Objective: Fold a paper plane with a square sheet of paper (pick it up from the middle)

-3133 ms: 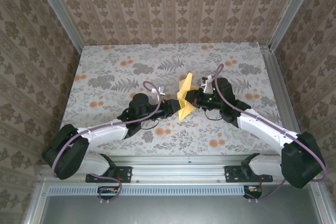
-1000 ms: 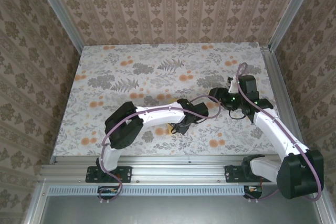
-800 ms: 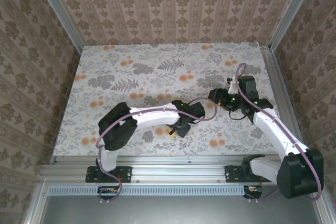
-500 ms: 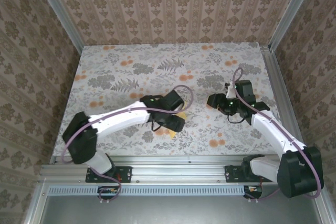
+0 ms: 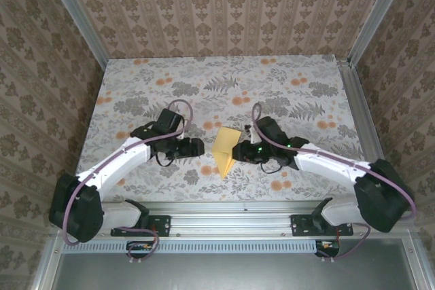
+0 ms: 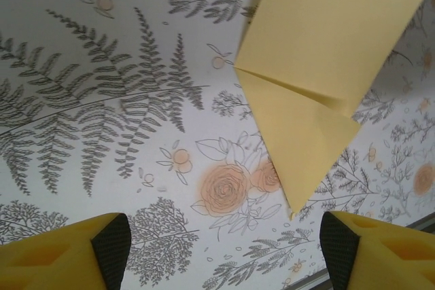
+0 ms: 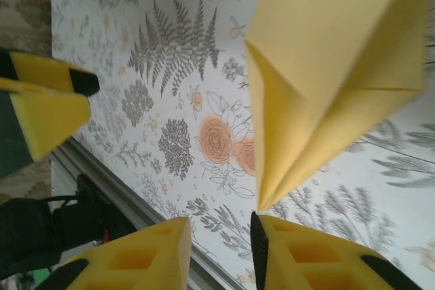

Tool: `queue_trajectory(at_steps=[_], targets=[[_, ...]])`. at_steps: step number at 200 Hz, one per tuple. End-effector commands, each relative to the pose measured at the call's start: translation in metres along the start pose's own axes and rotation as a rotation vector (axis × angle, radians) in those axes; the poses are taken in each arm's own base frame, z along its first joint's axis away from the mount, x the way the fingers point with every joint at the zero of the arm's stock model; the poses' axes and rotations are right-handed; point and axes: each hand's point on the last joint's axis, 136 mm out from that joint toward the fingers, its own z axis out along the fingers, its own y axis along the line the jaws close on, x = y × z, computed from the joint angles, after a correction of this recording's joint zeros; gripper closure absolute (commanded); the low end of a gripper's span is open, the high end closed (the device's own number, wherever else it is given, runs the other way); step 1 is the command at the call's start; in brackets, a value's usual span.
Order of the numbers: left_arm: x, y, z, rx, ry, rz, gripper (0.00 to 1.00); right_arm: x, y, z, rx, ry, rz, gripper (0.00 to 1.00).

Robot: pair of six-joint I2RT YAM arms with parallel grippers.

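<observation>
Withdrawn leftward, left gripper (image 6: 223, 237) gapes empty; right gripper (image 7: 221, 244), jaws narrowed, grip unclear, now flanks the pointed, folded pale-yellow paper sheet (image 5: 224, 147).

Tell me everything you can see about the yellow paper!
The yellow paper is plain, thin and pale, with no marks. It is folded: a wide, squarish far part narrows to a sharp tip pointing at the near table edge, with creases and overlapping flaps showing. It lies mid-table on the flowery cloth, and one flap looks a little raised. The right tool is close by its right edge; I cannot tell whether they touch.
</observation>
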Motion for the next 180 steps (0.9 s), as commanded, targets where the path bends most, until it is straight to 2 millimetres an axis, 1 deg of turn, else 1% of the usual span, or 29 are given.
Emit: queue_trajectory(at_steps=[1, 13, 23, 27, 47, 78, 96, 122, 157, 180], targets=[[-0.008, -0.007, -0.009, 0.087, -0.030, -0.025, 0.22, -0.013, 0.017, 0.021, 0.003, -0.036, -0.028, 0.71], [-0.010, -0.003, -0.010, 0.093, -0.033, -0.037, 0.22, -0.011, 0.020, 0.035, 0.010, -0.011, -0.044, 0.73], [-0.009, -0.005, -0.009, 0.106, -0.026, -0.034, 0.22, -0.010, 0.019, 0.046, 0.028, 0.006, -0.060, 0.74], [-0.013, 0.002, -0.011, 0.101, -0.038, -0.058, 0.22, -0.010, 0.018, 0.049, 0.035, 0.009, -0.065, 0.74], [-0.012, 0.006, -0.009, 0.104, -0.030, -0.067, 0.21, -0.011, 0.013, 0.060, 0.068, 0.022, -0.081, 0.77], [-0.008, 0.013, -0.006, 0.106, -0.016, -0.081, 0.21, -0.007, -0.008, 0.066, 0.152, 0.048, -0.104, 0.78], [-0.008, 0.013, -0.005, 0.112, -0.010, -0.083, 0.21, -0.004, -0.022, 0.070, 0.200, 0.062, -0.109, 0.79], [-0.009, 0.011, -0.004, 0.122, -0.009, -0.083, 0.21, 0.000, -0.035, 0.072, 0.234, 0.070, -0.106, 0.81], [-0.009, 0.009, -0.001, 0.136, 0.003, -0.085, 0.20, 0.009, -0.050, 0.073, 0.248, 0.080, -0.093, 0.84], [-0.008, 0.009, 0.003, 0.151, 0.014, -0.095, 0.20, 0.014, -0.058, 0.073, 0.216, 0.073, -0.065, 0.87]])
